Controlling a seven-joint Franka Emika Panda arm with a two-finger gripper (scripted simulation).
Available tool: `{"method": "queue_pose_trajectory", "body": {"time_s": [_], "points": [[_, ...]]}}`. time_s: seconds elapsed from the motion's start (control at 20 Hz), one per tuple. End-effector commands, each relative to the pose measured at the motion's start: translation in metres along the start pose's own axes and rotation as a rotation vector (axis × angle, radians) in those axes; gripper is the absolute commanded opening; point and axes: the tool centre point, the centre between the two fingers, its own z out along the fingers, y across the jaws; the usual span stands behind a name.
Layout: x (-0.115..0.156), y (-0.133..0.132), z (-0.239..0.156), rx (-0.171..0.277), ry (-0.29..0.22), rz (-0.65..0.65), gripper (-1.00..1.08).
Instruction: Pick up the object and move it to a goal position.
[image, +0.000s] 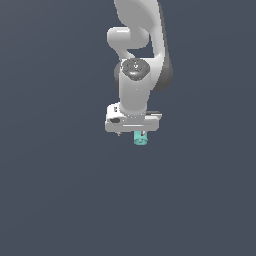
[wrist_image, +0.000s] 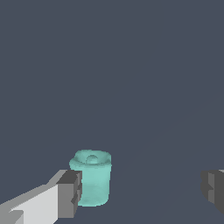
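The object (wrist_image: 92, 177) is a small teal stubby cylinder with a wider bumpy rim, lying on its side on the dark grey floor. In the wrist view it sits between my two fingers, right beside one dark finger pad (wrist_image: 70, 192) and far from the other (wrist_image: 213, 190). I cannot tell whether it touches the near pad. My gripper (wrist_image: 142, 192) is open wide and holds nothing. In the exterior view the object (image: 140, 138) shows just under the white hand, and the gripper (image: 134, 133) is low over it with its fingers mostly hidden.
The plain dark grey floor (image: 60, 200) extends on all sides. The white arm (image: 135, 75) rises above the hand. No other objects or a goal marker show.
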Motion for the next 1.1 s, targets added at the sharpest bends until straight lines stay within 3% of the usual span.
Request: {"method": "queue_pose_trajectory", "body": {"time_s": [0.0,0.55,1.05], "points": [[-0.001,0.002,0.002,-0.004,-0.004,-0.003,1.00],[-0.006,-0.006,0.011,-0.002,0.002,0.007,1.00],[-0.036,-0.034,0.048,0.007,0.024,0.048,1.00]]}}
